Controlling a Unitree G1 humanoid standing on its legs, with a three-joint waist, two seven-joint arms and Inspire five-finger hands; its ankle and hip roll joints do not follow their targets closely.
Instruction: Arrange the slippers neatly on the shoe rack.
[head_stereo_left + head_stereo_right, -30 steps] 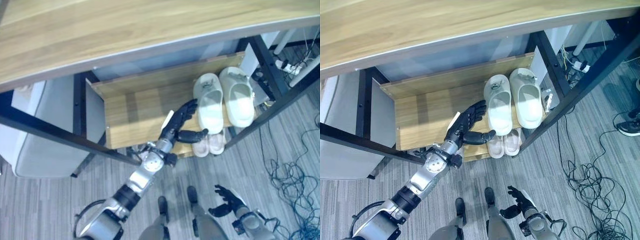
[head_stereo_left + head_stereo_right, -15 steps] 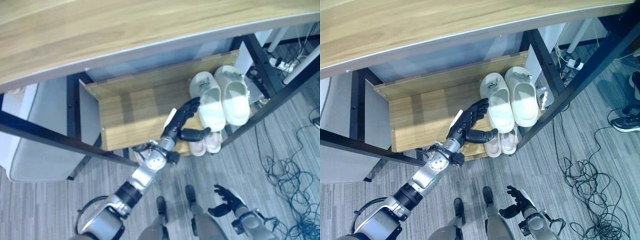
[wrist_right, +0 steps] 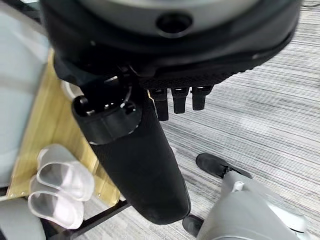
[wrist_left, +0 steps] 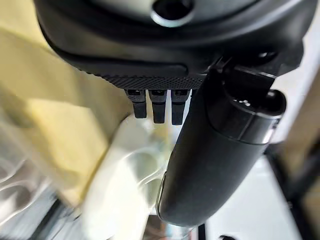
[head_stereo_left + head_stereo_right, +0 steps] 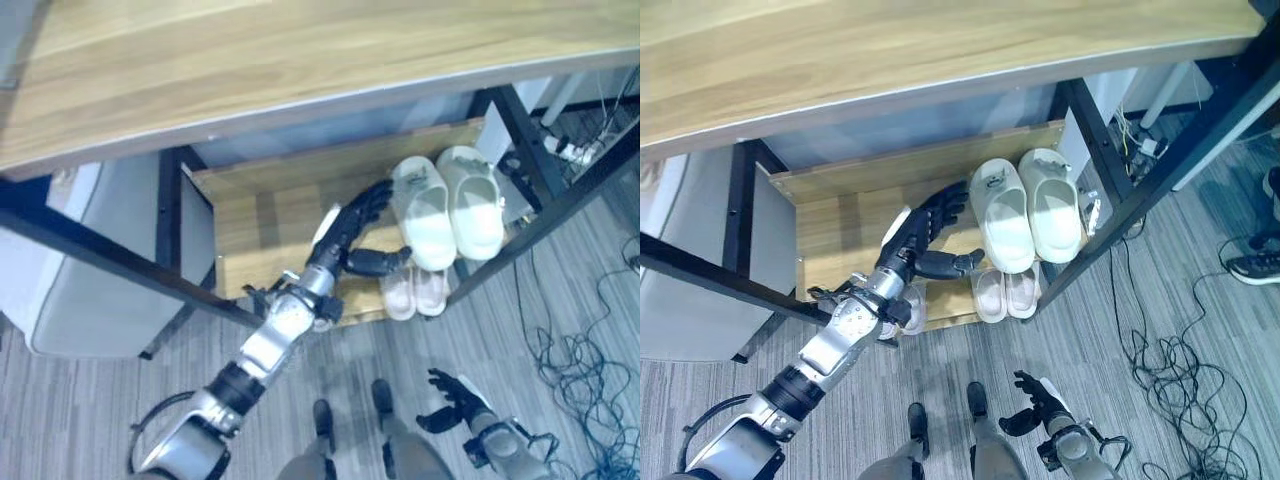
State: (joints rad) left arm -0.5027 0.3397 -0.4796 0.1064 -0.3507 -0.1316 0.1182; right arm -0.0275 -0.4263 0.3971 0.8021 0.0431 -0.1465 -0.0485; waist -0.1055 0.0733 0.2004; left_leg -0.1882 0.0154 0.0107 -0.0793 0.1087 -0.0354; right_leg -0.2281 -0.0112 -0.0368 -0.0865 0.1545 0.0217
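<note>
A pair of white slippers [image 5: 447, 210] lies side by side at the right end of the wooden shoe rack's upper shelf [image 5: 270, 225], toes toward the back. My left hand [image 5: 347, 238] is open over the shelf just left of them, with its straight fingers beside the left white slipper [image 5: 1004, 216] and its thumb stretched toward that slipper's heel. I cannot tell whether it touches. The left wrist view shows this slipper [image 4: 125, 185] as a pale blur past the fingers. A pinkish pair [image 5: 1005, 292] sits on the lower shelf. My right hand [image 5: 448, 402] hangs open low over the floor.
The rack's own wooden top [image 5: 300, 60] overhangs its shelves, with black frame posts [image 5: 545, 215] on both sides. A pale armchair [image 5: 80, 290] stands at the left. Loose cables [image 5: 1170, 370] lie on the grey floor at the right, near a person's shoe [image 5: 1255, 265].
The whole picture has shifted, so the camera has moved. My left hand stays open beside the left white slipper, and the slippers lie as before.
</note>
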